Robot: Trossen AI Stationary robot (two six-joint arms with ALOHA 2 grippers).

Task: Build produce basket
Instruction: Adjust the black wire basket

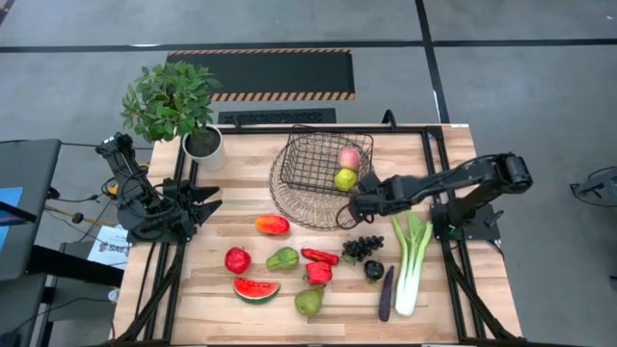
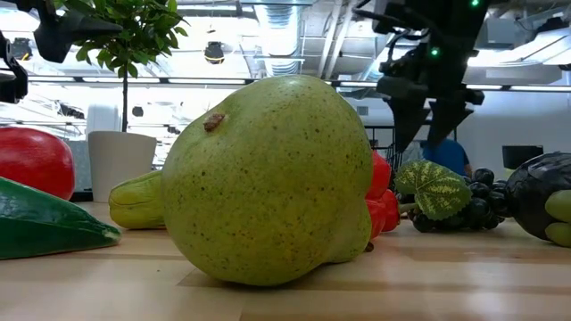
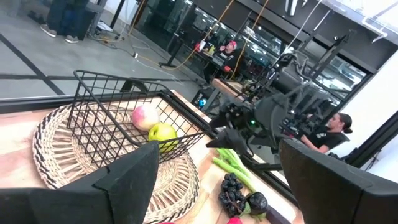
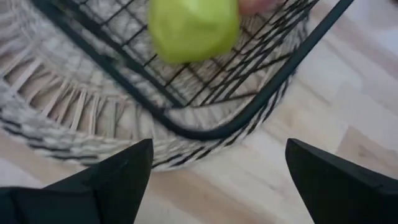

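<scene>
1. The basket (image 1: 326,161) sits on a round pale woven tray (image 1: 289,202) toward the far middle of the worktop (image 1: 193,289), probably so both arms can reach it. Two pieces already lie inside it, touching: a peach (image 1: 349,157) and a yellow-green fruit (image 1: 345,179).

2. The right gripper (image 1: 349,207) hovers just outside the basket's near right corner, over the tray's edge, fingers spread wide and holding nothing. From its position I judge it is either fresh from a drop or about to turn toward the produce.

3. The left gripper (image 1: 207,204) waits near the left edge, beside the potted plant (image 1: 174,101), fingers (image 3: 134,177) parted and empty, pointing toward the basket; it looks kept clear of the working arm.

4. The rest of the produce lies loose along the near half of the worktop, some of it close together, which may make single picks harder: mango (image 1: 272,225), red apple (image 1: 237,260), watermelon slice (image 1: 255,288), green pear (image 1: 282,258), a second pear (image 1: 308,303), chili (image 1: 319,256), a red pepper-like piece (image 1: 318,273), grapes (image 1: 362,248), eggplant (image 1: 387,294) and leek (image 1: 412,262).

5. Writing: a white sheet (image 1: 109,246) at the worktop's left edge carries print too small to read. I see no other labels.
</scene>
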